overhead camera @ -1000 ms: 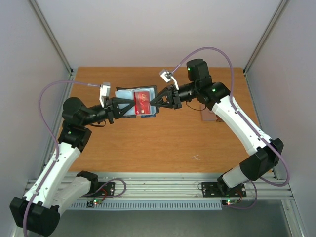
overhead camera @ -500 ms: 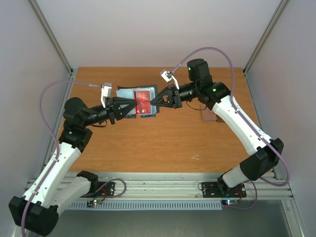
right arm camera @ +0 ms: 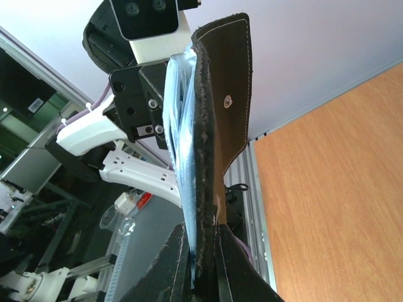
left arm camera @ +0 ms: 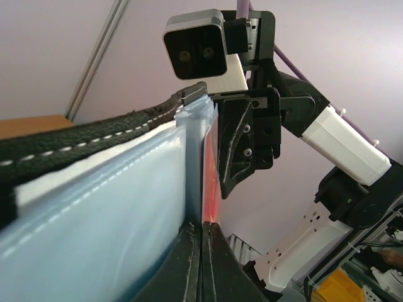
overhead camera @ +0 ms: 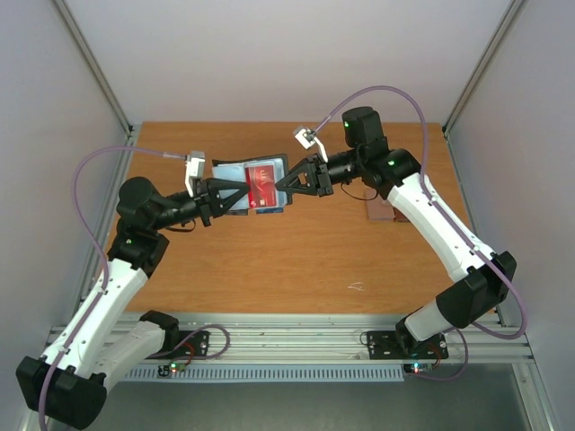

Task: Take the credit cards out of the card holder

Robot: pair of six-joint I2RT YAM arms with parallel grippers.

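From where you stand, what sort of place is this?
Probably a robotics lab test cell: two arms bolted by a wooden table, pale panels on aluminium posts around it, left gripper pinching a red card's edge and right gripper pinching a card holder.

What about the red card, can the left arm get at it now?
Probably yes. The left tool sits right at the red card, seemingly pinching its edge, while the right tool grips the card holder. Nothing blocks it.

Even, bright, diffuse light with faint shadows throughout; both wrist views blur at close range and distort toward edges.
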